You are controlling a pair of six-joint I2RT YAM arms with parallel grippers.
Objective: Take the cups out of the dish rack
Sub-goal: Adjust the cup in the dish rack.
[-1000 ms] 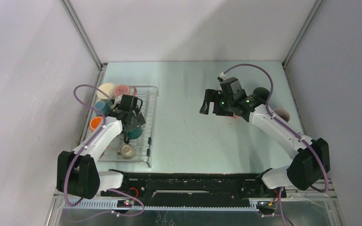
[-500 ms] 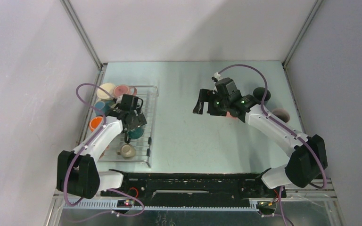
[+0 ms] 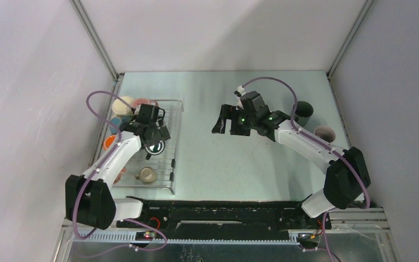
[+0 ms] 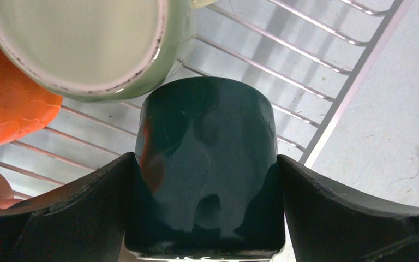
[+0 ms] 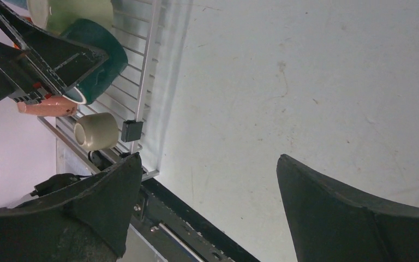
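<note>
The dish rack [image 3: 173, 143] lies at the table's left, with several cups in it. My left gripper [image 3: 151, 137] is shut on a dark teal cup [image 3: 154, 146], held tipped on its side just above the rods. In the left wrist view this dark teal cup [image 4: 207, 164] fills the gap between both fingers, which press its sides. A pale green cup [image 4: 82, 43] and an orange cup [image 4: 5, 109] sit beside it. A cream cup [image 3: 147, 174] lies at the rack's near end. My right gripper [image 3: 221, 124] hangs open over the table's middle, nothing between its fingers [image 5: 103, 202].
More cups stand at the rack's far left: pink [image 3: 141, 103], cream [image 3: 123, 105], blue [image 3: 117, 123], orange [image 3: 110, 143]. Two cups stand on the table at the right, a dark one [image 3: 304, 109] and one nearer [image 3: 324, 132]. The black base rail [image 3: 223, 210] runs along the near edge.
My left gripper has raised the dark teal cup and carried it slightly away from the near edge. My right gripper has swung left, toward the rack, still open.
</note>
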